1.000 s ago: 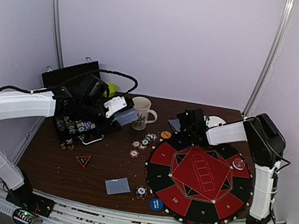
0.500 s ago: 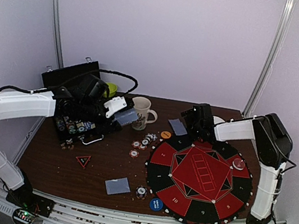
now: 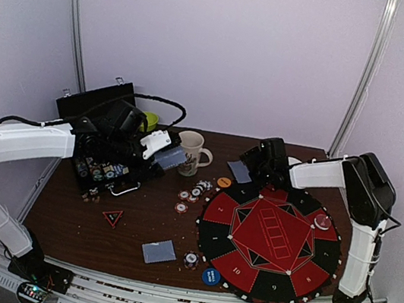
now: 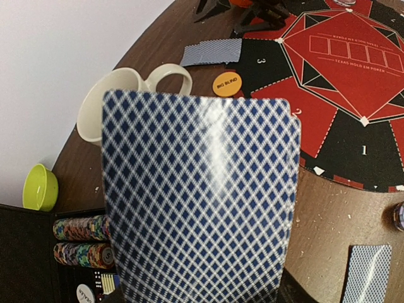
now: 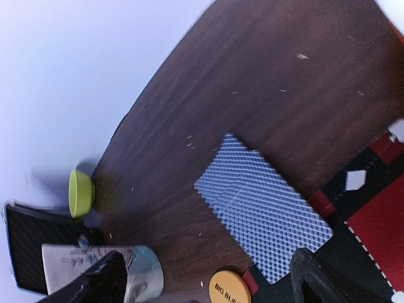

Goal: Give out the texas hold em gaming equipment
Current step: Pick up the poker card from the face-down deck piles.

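Release finished: right end effector (image 5: 208, 262), jaws wide and empty, has drawn back; dealt playing cards (image 5: 262, 214) lie just ahead of it at the poker mat (image 5: 379, 233) edge. Left end effector (image 3: 162, 148) grips blue-backed cards (image 4: 202, 196); more seats await.

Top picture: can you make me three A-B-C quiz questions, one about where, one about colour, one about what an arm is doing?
1. Where is the orange button? A beside the mat; B on the mat's middle; C on the floor.
2. What colour is the little bowl? A red; B blue; C green.
3. What is the left pincer doing? A holding a spoon; B holding a card; C nothing.
Answers: A, it lies by the rim; C, it looks lime; B, a card sits in its grip.
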You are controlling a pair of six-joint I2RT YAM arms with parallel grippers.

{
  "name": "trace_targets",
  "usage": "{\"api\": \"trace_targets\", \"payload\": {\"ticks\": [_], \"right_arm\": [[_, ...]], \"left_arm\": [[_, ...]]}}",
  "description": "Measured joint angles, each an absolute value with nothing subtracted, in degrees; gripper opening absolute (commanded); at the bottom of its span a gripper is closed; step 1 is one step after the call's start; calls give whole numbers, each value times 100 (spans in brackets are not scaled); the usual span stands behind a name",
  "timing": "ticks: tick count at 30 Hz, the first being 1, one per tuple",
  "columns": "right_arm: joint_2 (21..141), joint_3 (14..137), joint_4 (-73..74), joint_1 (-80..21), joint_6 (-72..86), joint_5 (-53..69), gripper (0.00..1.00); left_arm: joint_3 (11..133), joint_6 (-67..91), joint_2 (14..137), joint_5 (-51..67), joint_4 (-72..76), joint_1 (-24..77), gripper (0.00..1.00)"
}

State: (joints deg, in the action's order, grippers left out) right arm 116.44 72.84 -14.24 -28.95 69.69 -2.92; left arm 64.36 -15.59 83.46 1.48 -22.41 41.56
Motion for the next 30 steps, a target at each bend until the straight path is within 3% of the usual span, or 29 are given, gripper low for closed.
{"api": "trace_targets", "payload": {"ticks": [5,12,21,27,30], "right_arm": [[10750,7459,-1162,-3286,4687,239,93],[9771,8342,-307,-3894,2462,2539,91],[10676,9765,1627,-4182,1470,3433,87],[11461,10667,2248,-4305,1299,3564,76],[11719,11076,2397,-4335,1330,3629,75]], "left_arm": [[6436,-1597,8344,128,-2241,4156,53],[6434,-1627,8309,134,-2241,4156,53],[6423,-1645,8250,189,-2244,4156,53],[6423,-1645,8226,250,-2244,4156,53],[6423,-1645,8226,263,-2244,4156,53]]}}
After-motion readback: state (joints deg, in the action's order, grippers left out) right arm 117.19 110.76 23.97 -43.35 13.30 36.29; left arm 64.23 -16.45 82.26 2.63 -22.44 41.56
